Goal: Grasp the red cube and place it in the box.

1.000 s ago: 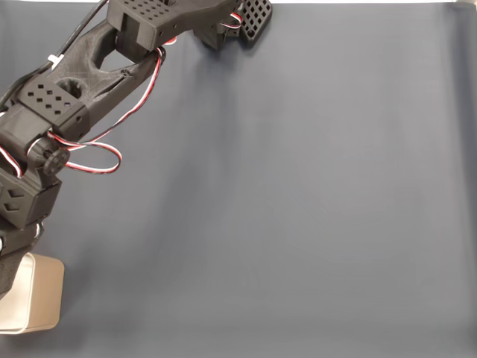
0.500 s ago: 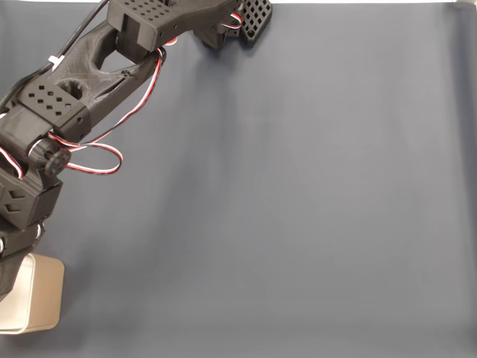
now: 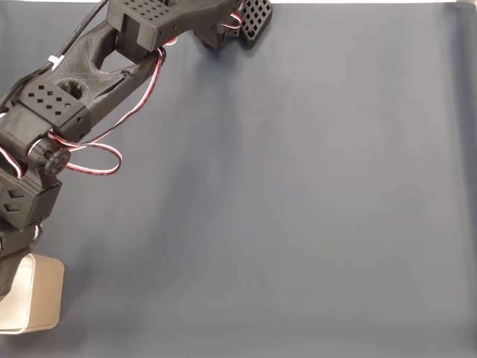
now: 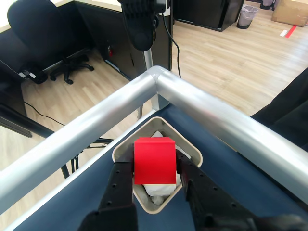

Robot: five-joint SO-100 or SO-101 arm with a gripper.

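From the wrist view I saw the tool (image 4: 155, 179) pinching the red cube (image 4: 154, 160) between its two black fingers (image 4: 119, 187), one pressed against each side face. The cube was held off the surface, directly over the box (image 4: 195, 153), whose beige rim framed it like a diamond with a corner pointing away from the camera. Some of the box's white interior showed just below the cube. I could not tell how far above the box floor the cube hung.

That same view gave me things the fixed view did not: a silver metal rail (image 4: 226, 122) bending around the corner of the tabletop (image 4: 240, 175) just behind the box, a wooden floor (image 4: 226, 57) beyond it, and a black office chair (image 4: 41, 29) at upper left.

The fixed view looked down on the dark blue tabletop (image 3: 313, 209) and showed me the arm (image 3: 89, 89) running along the left side, from the top edge down to the lower left corner, with red and white wires (image 3: 104, 153) looping off it. A part of the box (image 3: 41, 294) stuck out under the arm at the lower left corner, its beige wall and pale inside visible. There the arm's body covered the grasp, so the cube was hidden from me in that view.
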